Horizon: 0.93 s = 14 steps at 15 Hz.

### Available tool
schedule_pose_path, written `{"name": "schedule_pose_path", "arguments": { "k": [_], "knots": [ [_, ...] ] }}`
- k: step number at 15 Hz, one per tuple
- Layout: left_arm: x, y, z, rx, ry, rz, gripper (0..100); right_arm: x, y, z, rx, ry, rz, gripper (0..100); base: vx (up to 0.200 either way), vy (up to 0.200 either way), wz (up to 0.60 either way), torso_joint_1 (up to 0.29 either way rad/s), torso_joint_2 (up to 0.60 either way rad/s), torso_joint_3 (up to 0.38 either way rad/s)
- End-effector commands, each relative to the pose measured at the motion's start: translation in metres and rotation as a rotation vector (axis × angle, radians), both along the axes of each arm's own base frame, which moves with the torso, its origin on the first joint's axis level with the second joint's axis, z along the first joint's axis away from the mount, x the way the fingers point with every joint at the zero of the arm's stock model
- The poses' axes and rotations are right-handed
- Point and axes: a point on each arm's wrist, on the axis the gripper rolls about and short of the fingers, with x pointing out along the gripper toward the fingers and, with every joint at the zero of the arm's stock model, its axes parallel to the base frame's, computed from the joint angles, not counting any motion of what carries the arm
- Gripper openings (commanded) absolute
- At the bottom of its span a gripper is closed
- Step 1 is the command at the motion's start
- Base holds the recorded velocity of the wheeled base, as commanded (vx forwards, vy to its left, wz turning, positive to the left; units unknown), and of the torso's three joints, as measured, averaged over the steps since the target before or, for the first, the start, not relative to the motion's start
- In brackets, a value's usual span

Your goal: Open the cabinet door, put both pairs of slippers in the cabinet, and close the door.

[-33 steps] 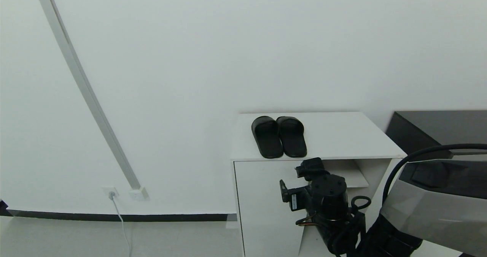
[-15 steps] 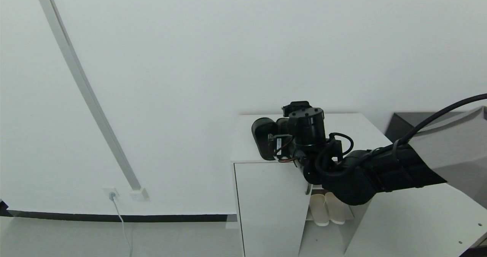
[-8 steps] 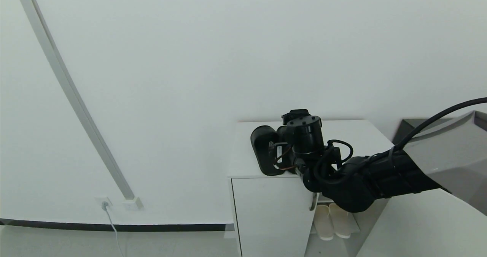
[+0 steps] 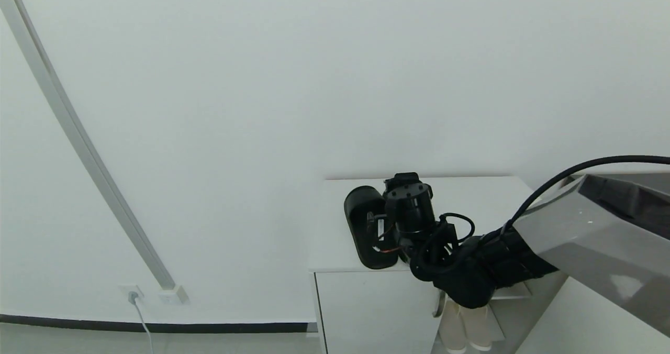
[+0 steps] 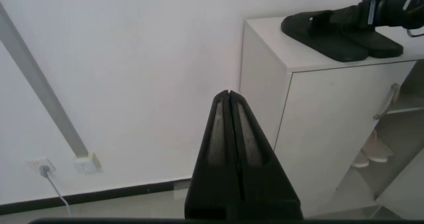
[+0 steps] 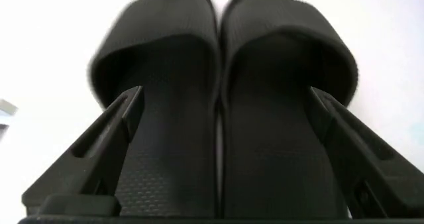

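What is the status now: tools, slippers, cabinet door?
Left tool shut, empty. Right tool open, straddling black slippers on cabinet top. White slippers inside; door open. No obstacle seen.

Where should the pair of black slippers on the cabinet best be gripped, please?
Across both soles behind the straps, one finger on each outer edge, coming in from the heel end. The black slippers lie flat on the cabinet top, side by side and touching, so one squeeze should hold both; the right gripper straddles them, open.
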Motion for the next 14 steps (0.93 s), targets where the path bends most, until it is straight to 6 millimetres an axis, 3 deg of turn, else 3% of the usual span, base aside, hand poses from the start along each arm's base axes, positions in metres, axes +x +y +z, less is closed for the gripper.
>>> {"name": "schedule_pose_path", "arguments": {
  "k": [1, 8, 14],
  "knots": [
    [0.000, 0.000, 0.000, -0.001, 0.000, 0.000, 0, 0.011, 0.001, -0.022, -0.019, 0.026, 0.006, 100, 0.000, 0.000, 0.00, 0.000, 0.00, 0.000],
    [0.000, 0.000, 0.000, -0.002, 0.000, 0.000, 0, 0.058, 0.002, -0.030, -0.016, -0.025, -0.009, 100, 0.000, 0.000, 0.00, 0.000, 0.00, 0.000],
    [0.000, 0.000, 0.000, -0.002, 0.000, 0.000, 0, 0.069, 0.005, -0.033, -0.012, -0.032, -0.016, 100, 0.000, 0.000, 0.00, 0.000, 0.00, 0.000]
  ]
}}
